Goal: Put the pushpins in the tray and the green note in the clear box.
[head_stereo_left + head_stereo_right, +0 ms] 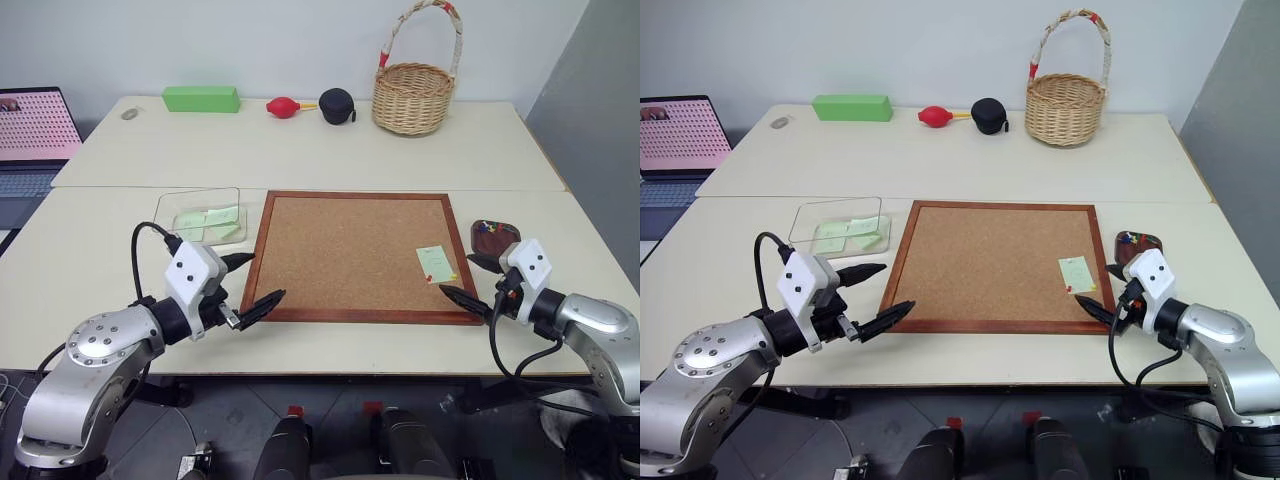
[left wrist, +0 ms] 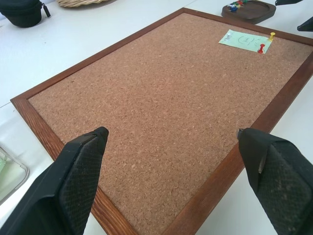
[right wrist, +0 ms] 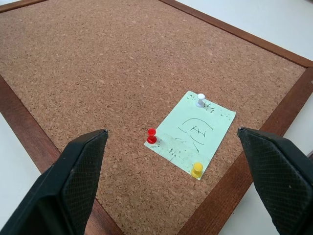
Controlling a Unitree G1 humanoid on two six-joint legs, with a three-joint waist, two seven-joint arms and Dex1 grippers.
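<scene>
The small pale green paper note [image 3: 193, 135] lies flat on the big wood-framed corkboard [image 1: 350, 255], near its corner on the robot's right, pinned by three tiny plastic-headed pushpins: red [image 3: 151, 135], yellow [image 3: 197, 169] and white [image 3: 200, 100]. Those pins look light, hard and slick, so pinch each by its head and pull straight up; the note looks flimsy and likely to tear unless every pin is out first. The small dark reddish-brown tray [image 1: 495, 236] sits just off the board's right edge, some pins already inside. The clear plastic box [image 1: 200, 215] waits off the left edge, holding green slips. Right gripper [image 1: 470, 280] hovers near the note, jaws spread wide, empty. Left gripper [image 1: 245, 283] is equally wide, holding nothing.
</scene>
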